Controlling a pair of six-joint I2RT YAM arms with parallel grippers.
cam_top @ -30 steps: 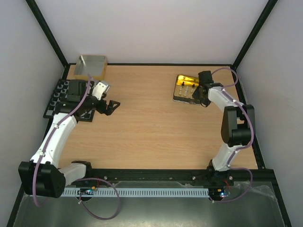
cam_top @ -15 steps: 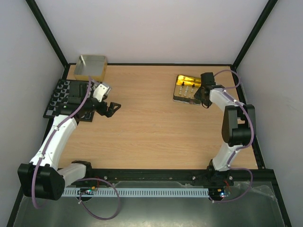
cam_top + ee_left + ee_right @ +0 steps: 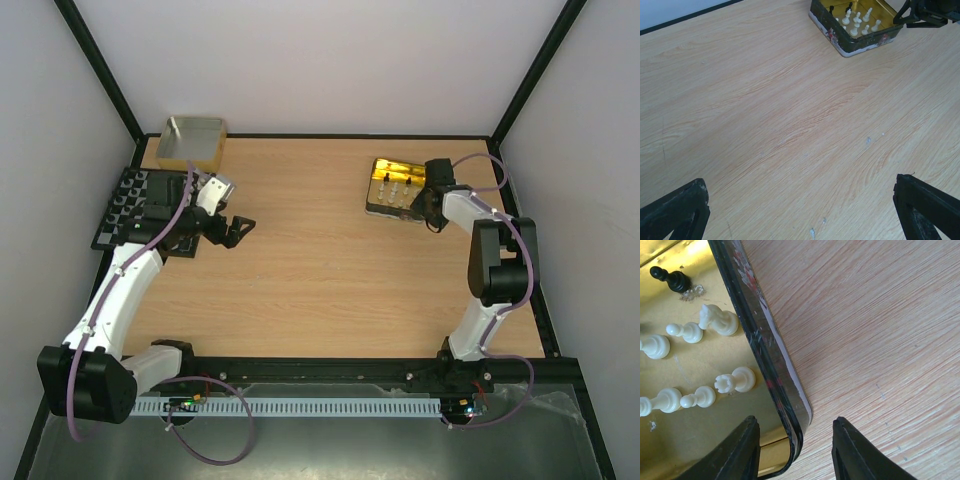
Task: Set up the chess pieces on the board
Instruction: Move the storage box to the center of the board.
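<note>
The gold tin [image 3: 695, 440] holds cream-white and black chess pieces [image 3: 735, 381].

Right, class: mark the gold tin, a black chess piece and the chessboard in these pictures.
gold tin [image 3: 771, 371], right wrist view, on its dark rim.
black chess piece [image 3: 674, 280], right wrist view, on its body.
chessboard [image 3: 115, 222], top external view, on its left part.

Pieces [image 3: 735, 380] in tin [image 3: 747, 315] R, board [image 3: 122, 203] far L

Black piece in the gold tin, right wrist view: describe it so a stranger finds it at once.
On the wooden table, look to the far right for the shiny gold tin. In the right wrist view, the black piece sits in the upper left, close to the tin's dark wall. It is the only black one in that view; its neighbours are cream-white pieces.
</note>
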